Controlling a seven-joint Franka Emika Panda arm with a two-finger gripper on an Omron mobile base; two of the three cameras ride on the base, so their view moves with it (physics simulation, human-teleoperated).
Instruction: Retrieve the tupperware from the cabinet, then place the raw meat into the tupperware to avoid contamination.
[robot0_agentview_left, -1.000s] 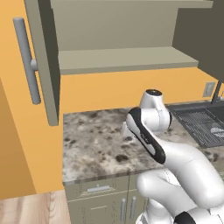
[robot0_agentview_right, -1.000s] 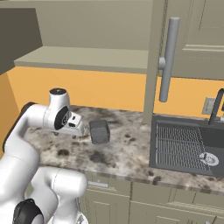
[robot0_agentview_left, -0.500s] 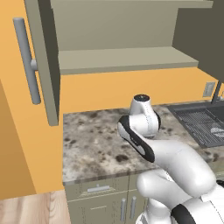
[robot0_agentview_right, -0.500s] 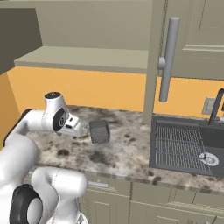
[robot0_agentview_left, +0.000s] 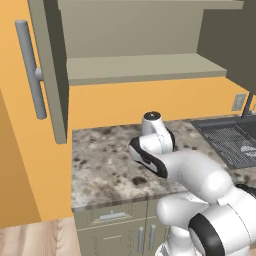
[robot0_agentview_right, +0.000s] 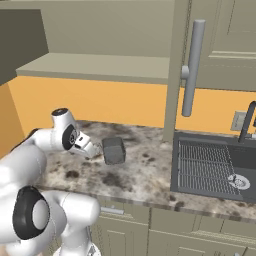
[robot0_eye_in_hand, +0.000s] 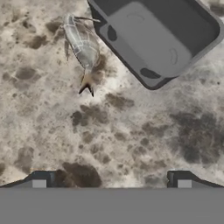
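Gripper (robot0_eye_in_hand: 111, 180) wide apart, empty, above speckled counter (robot0_eye_in_hand: 131, 131) near unlabelled tupperware (robot0_eye_in_hand: 157, 37).

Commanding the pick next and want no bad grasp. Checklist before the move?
1. Tub out of the cabinet, on the counter: ok.
2. Tub empty, open side up: ok.
3. Tool open, holding nothing: ok.
4. Meat on the counter beside the tub: ok.
5. Tool centred over the meat: not ok, it lies ahead and off to one side.
6. Meat clear of the tub wall: cannot tell.
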